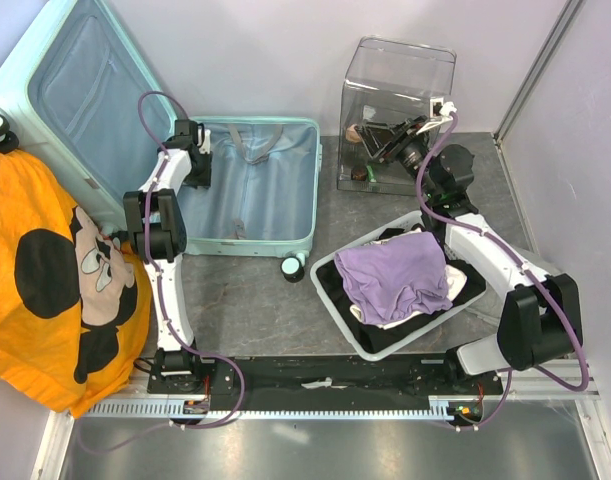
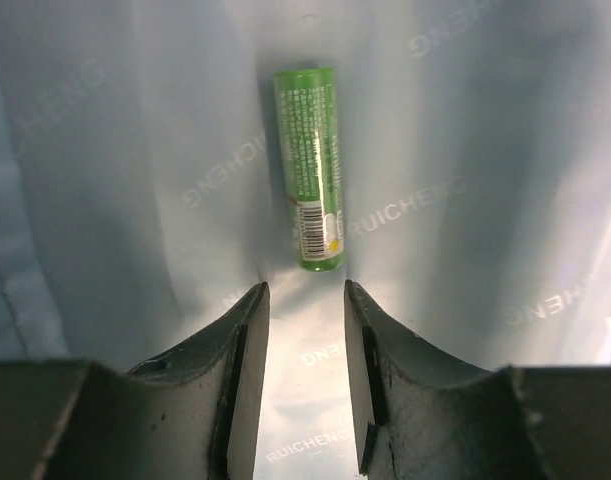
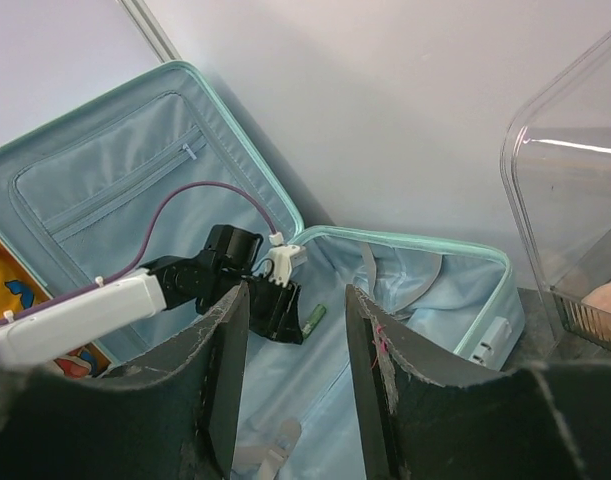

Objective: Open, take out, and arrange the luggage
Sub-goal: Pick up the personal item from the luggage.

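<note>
A grey counter (image 1: 255, 300) between pale walls carries the open mint luggage (image 1: 250, 190) at its far-left corner, with the lid leaning back. From above, the left tool (image 1: 198, 172) reaches inside it and the right tool (image 1: 365, 135) hovers by a clear box (image 1: 395, 70). The left wrist view shows jaws spread and empty, just short of a green tube (image 2: 312, 168) lying on the lining (image 2: 465, 150). In the right wrist view the jaws are also spread and empty. The shell looks stiff, bulky and apt to roll, so its rim seems the best hold.
</note>
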`<state>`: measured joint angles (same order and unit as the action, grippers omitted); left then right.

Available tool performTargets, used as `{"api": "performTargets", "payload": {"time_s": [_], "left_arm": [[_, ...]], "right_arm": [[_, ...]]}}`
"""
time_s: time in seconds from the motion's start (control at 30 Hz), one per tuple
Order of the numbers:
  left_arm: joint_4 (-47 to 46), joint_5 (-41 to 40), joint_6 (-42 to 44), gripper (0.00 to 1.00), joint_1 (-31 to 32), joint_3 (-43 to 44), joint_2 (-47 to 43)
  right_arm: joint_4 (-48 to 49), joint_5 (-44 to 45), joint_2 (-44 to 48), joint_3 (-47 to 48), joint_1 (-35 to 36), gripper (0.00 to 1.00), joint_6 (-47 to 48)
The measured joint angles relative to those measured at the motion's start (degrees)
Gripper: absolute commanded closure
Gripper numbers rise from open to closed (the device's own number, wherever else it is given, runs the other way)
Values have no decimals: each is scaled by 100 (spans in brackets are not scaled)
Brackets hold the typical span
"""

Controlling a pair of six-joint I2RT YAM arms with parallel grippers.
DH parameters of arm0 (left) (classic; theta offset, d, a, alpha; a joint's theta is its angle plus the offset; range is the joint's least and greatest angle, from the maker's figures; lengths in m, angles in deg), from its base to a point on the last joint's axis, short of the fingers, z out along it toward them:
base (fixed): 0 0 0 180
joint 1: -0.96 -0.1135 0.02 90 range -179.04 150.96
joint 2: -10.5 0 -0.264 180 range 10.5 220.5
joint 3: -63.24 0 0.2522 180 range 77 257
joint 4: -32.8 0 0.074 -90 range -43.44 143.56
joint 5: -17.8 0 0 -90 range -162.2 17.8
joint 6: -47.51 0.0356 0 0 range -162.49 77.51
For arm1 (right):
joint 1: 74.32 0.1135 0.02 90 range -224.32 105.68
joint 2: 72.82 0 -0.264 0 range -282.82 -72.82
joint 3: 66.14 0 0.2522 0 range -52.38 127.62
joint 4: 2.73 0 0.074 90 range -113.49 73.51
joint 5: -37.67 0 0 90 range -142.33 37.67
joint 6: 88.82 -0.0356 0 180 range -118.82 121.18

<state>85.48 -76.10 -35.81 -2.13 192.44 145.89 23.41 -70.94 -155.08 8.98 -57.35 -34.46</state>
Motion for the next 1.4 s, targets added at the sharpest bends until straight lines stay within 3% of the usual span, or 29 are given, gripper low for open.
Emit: {"api": "performTargets", "payload": {"time_s": [0.33, 0.73, 0.8, 0.87, 1.1, 1.27, 1.4], "left_arm": [[-243, 433, -212, 57, 0, -203, -201], [-111, 444, -219, 57, -7, 387, 240], [-94, 457, -219, 61, -11, 389, 339], [-92, 529, -221, 72, -11, 417, 374], [-76, 599, -256, 97, -9, 444, 363], [-271, 704, -254, 98, 4, -20, 35], [-837, 708, -256, 99, 114, -1241, -986]], "right_arm": [[2, -164, -166, 68, 0, 49, -125], [26, -258, -188, 83, 0, 49, -190], [31, -260, -188, 85, 0, 49, -192], [35, -258, -188, 94, 0, 49, -199], [37, -258, -188, 103, 0, 49, -212], [39, -256, -190, 105, 0, 49, -214], [28, -249, -256, 142, 0, 49, -205]]}}
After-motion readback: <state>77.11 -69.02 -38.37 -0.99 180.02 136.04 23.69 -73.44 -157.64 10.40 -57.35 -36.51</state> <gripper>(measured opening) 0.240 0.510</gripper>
